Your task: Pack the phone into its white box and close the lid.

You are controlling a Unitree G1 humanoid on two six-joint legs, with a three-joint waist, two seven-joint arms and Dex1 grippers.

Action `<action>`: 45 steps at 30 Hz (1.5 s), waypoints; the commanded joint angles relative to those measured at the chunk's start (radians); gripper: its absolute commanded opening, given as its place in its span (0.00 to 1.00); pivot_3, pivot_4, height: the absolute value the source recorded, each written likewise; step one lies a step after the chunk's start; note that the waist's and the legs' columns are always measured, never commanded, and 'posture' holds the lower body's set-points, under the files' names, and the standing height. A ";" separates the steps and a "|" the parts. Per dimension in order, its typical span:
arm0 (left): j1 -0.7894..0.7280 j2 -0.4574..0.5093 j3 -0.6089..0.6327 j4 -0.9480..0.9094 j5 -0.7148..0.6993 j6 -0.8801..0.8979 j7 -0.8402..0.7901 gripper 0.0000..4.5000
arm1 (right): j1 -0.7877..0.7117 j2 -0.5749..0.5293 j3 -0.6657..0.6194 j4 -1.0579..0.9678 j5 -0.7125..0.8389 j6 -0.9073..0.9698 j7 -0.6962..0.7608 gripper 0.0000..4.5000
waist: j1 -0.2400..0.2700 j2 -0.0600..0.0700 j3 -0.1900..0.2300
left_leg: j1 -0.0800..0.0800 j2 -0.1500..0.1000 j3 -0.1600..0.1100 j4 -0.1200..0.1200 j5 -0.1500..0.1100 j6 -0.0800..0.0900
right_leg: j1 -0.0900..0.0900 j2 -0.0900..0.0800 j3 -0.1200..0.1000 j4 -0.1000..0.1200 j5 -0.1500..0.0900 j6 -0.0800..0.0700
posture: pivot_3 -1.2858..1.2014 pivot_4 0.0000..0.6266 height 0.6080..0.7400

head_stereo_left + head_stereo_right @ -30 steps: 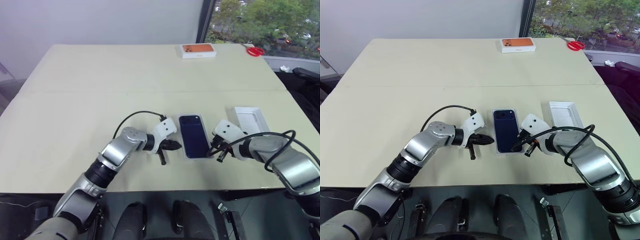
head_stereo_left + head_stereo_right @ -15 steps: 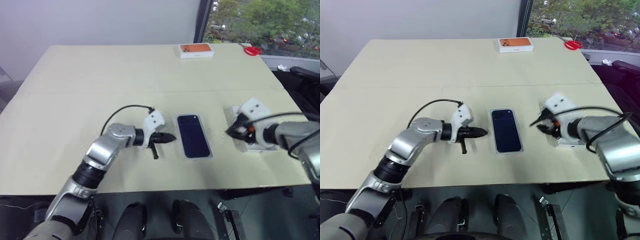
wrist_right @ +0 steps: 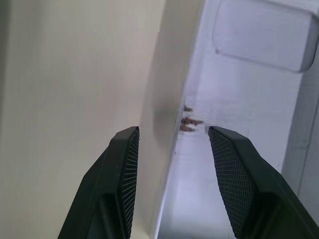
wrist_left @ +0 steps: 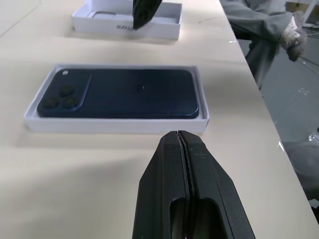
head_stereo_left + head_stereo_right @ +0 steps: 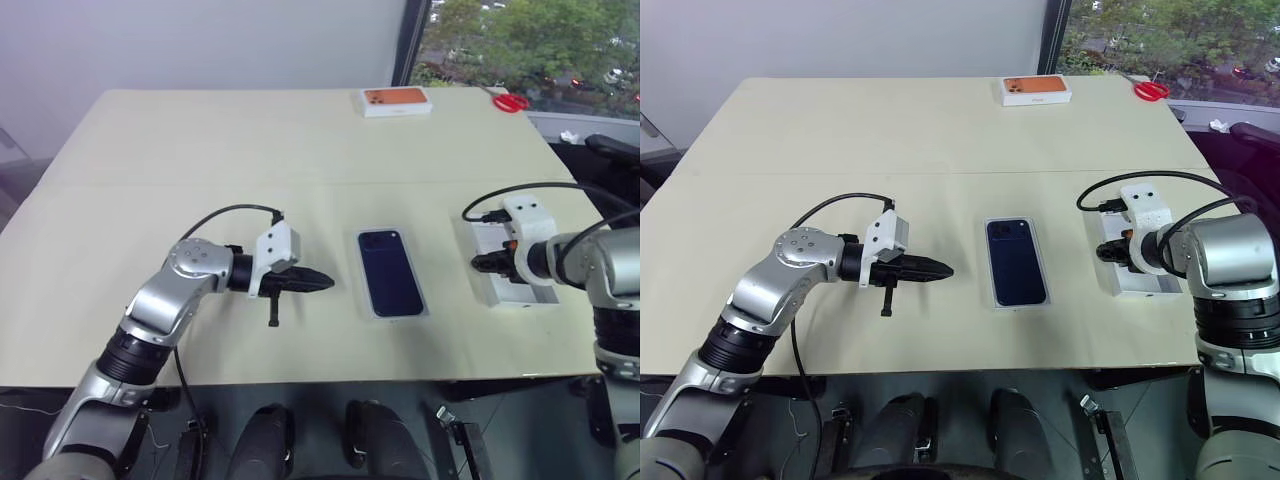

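The phone [image 5: 1016,261] lies camera side up inside the white box [image 4: 117,122], which sits flat on the bench [image 5: 940,140] near the front edge, about midway between the two arms. In the left wrist view the tray's low white walls show all round the navy slab, with the camera cluster at one end.

Over on the left, the left claw [image 5: 938,269] is raised well above the bench, its black fingers pressed tight together with nothing between them, tips aimed at the box and still drawing back from its side.

On the right, the right claw [image 5: 1107,252] is at the lid [image 5: 1137,276], which lies upside down on the bench, plain white inside facing up, well to the right of the box. Its two fingers [image 3: 119,169] are spread apart and empty, and the right wrist view looks straight down between them at the lid's near wall, one finger over bare bench and the other over the lid's interior. Whether a fingertip touches the cardboard cannot be told.

At the far edge of the bench rest an orange-topped box [image 5: 1036,89] and, further right, red scissors [image 5: 1151,91].
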 commanded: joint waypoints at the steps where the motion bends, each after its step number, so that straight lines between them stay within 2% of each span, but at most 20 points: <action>1: 0.009 -0.009 0.011 -0.044 -0.016 -0.019 0.006 0.00 | -0.005 -0.011 -0.024 0.009 0.018 0.007 -0.022 0.51 | -0.001 0.000 0.000 | 0.000 0.000 0.000 0.000 0.000 0.000 | 0.000 0.000 0.000 0.000 0.000 0.000 | 0.52 0.24 1.00; 5: 0.018 -0.019 0.013 -0.052 -0.021 -0.015 0.016 0.00 | 0.002 0.022 -0.056 0.040 0.036 0.007 -0.063 0.51 | -0.001 0.000 0.000 | 0.000 0.000 0.000 0.000 0.000 0.000 | 0.000 0.000 0.000 0.000 0.000 0.000 | 0.52 0.24 1.00; 8: 0.017 -0.024 0.016 -0.051 -0.024 -0.014 0.021 0.00 | 0.000 0.037 -0.074 0.054 0.051 0.007 -0.085 0.33 | -0.001 0.000 0.000 | 0.000 0.000 0.000 0.000 0.000 0.000 | 0.000 0.000 0.000 0.000 0.000 0.000 | 0.52 0.24 1.00; 11: 0.011 -0.034 0.038 -0.041 -0.036 -0.011 0.039 0.00 | -0.013 0.056 -0.093 0.058 0.070 0.007 -0.106 0.01 | -0.001 0.000 0.000 | 0.000 0.000 0.000 0.000 0.000 0.000 | 0.000 0.000 0.000 0.000 0.000 0.000 | 0.52 0.24 1.00; 18: 0.020 -0.032 0.101 -0.014 -0.049 -0.019 0.083 0.00 | -0.091 0.094 -0.188 0.016 0.122 0.007 -0.157 0.01 | -0.004 0.001 0.000 | 0.000 0.001 0.000 0.000 0.000 0.000 | 0.000 0.001 0.000 0.001 0.000 0.000 | 0.52 0.24 1.00; 22: 0.024 -0.025 0.167 0.064 -0.040 -0.034 0.129 0.00 | -0.168 0.223 -0.341 -0.063 0.394 0.007 -0.144 0.01 | -0.015 0.001 0.000 | 0.001 0.002 0.000 0.000 0.000 0.000 | 0.000 0.002 0.000 0.001 0.000 0.000 | 0.52 0.24 1.00; 24: 0.025 -0.017 0.183 0.107 -0.019 -0.066 0.142 0.00 | -0.172 0.270 -0.373 -0.090 0.544 0.007 -0.171 0.01 | -0.021 0.001 0.000 | 0.001 0.002 -0.001 -0.001 0.000 0.000 | 0.000 0.002 0.000 0.002 0.000 0.000 | 0.52 0.24 1.00; 27: 0.007 -0.031 0.217 0.193 -0.003 -0.111 0.192 0.00 | -0.166 0.343 -0.391 -0.072 0.773 0.007 -0.305 0.01 | -0.021 0.001 0.000 | 0.001 0.002 -0.002 -0.001 0.000 0.000 | 0.000 0.002 -0.001 0.002 0.000 0.000 | 0.52 0.24 1.00; 31: -0.010 -0.037 0.223 0.250 0.001 -0.133 0.196 0.00 | -0.178 0.464 -0.409 0.000 1.070 0.007 -0.561 0.01 | -0.021 0.001 0.000 | 0.000 0.001 -0.001 -0.001 0.000 0.000 | 0.000 0.000 0.000 0.002 0.000 0.000 | 0.52 0.24 1.00; 33: -0.008 -0.032 0.216 0.260 0.015 -0.151 0.195 0.00 | -0.115 0.437 -0.279 0.014 1.432 -0.180 -0.800 0.01 | -0.021 0.001 0.000 | 0.000 0.001 -0.001 -0.001 0.000 0.000 | 0.000 0.000 0.000 0.002 0.000 0.000 | 0.52 0.24 1.00; 35: -0.009 -0.033 0.216 0.269 0.020 -0.156 0.198 0.00 | -0.071 0.431 -0.183 0.000 1.643 -0.336 -0.965 0.01 | -0.023 0.001 0.000 | 0.000 0.001 -0.001 -0.001 0.000 0.000 | -0.001 -0.001 0.000 0.002 0.000 0.000 | 0.52 0.24 1.00; 37: -0.010 -0.037 0.215 0.273 0.021 -0.158 0.199 0.00 | -0.052 0.495 -0.158 -0.036 1.666 -0.418 -1.044 0.01 | -0.026 0.001 0.000 | -0.001 0.001 -0.001 -0.001 0.000 0.000 | -0.001 -0.001 0.000 0.001 0.000 0.000 | 0.52 0.24 1.00; 40: -0.011 -0.045 0.201 0.270 0.030 -0.162 0.195 0.00 | -0.008 0.658 -0.148 -0.095 1.666 -0.536 -1.227 0.01 | -0.030 0.001 0.000 | 0.001 0.002 0.000 -0.001 0.000 0.001 | -0.001 0.000 0.001 0.002 0.000 0.001 | 0.52 0.24 1.00; 45: -0.020 -0.060 0.183 0.269 0.038 -0.157 0.189 0.00 | 0.069 0.775 -0.141 -0.146 1.666 -0.602 -1.399 0.01 | -0.024 0.001 -0.001 | 0.000 0.003 -0.001 -0.001 0.000 0.000 | -0.002 0.001 0.000 0.003 0.000 0.001 | 0.52 0.24 1.00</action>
